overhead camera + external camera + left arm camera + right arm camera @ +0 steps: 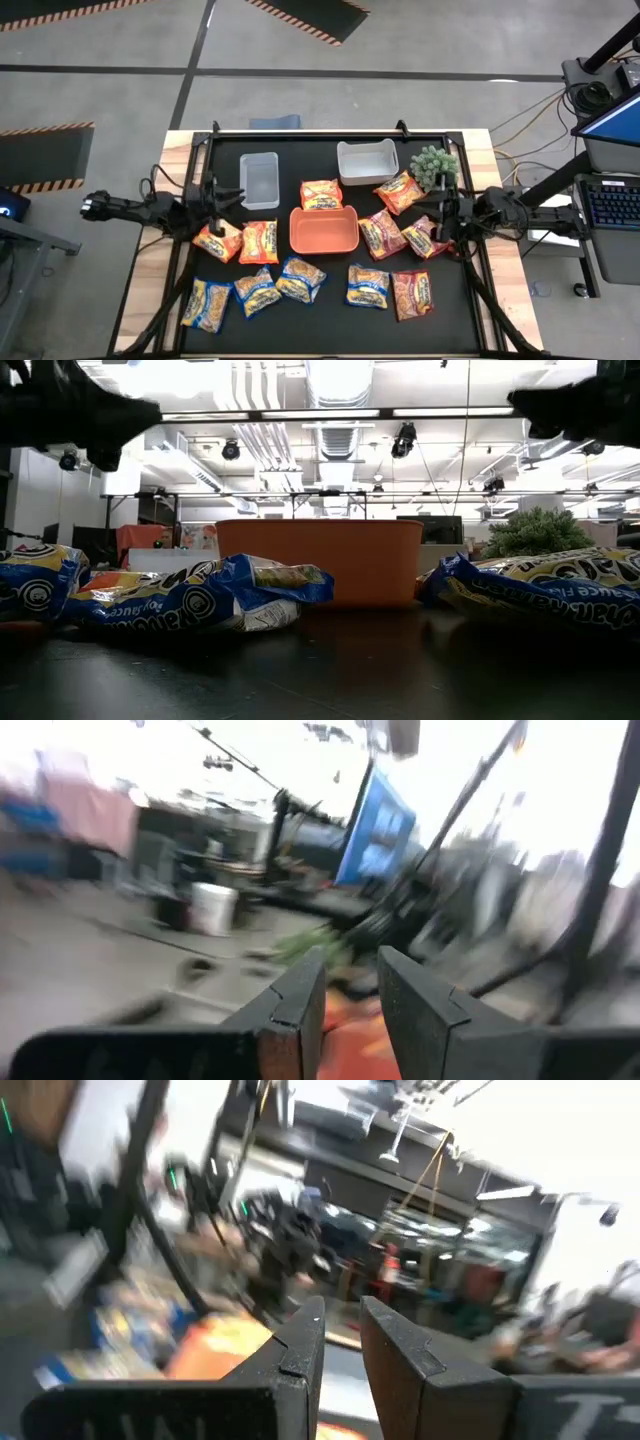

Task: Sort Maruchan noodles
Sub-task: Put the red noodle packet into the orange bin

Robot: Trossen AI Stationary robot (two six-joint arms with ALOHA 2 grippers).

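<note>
Maruchan noodle packets lie flat all over the black mat. Orange ones sit near my left gripper, blue-and-yellow ones lie along the near side, and red and orange ones lie to the right and at the centre. My left gripper hovers above the mat's left side beside the clear bin, open by a narrow gap and holding nothing. My right gripper hovers over a red packet on the right, also narrowly open and holding nothing.
An orange bin stands mid-mat, a clear bin far left and a white bin far centre. A small green plant stands right beside my right arm. The mat's raised black frame bounds the work area.
</note>
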